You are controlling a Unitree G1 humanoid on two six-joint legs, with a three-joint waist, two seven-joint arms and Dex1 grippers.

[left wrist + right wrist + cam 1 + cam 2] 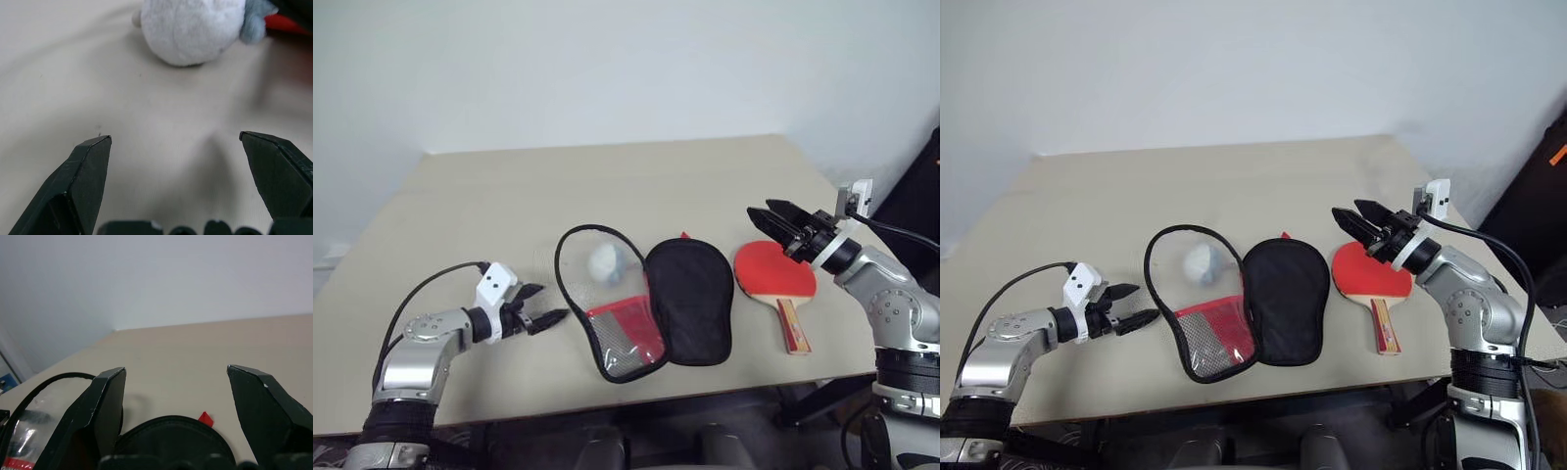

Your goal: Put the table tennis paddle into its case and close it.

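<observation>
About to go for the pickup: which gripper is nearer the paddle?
Right. The right gripper hovers open just above the table tennis paddle; the left gripper sits open just to the left of the case.

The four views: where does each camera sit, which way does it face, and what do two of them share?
Left eye and right eye views: on the head, looking forward and down at the table; both arms show.
Left wrist view: between the open left gripper fingers, facing the whitish ball.
Right wrist view: between the open right gripper fingers, looking across the open case to the wall.
Shared: case, also paddle, in both eye views.
</observation>
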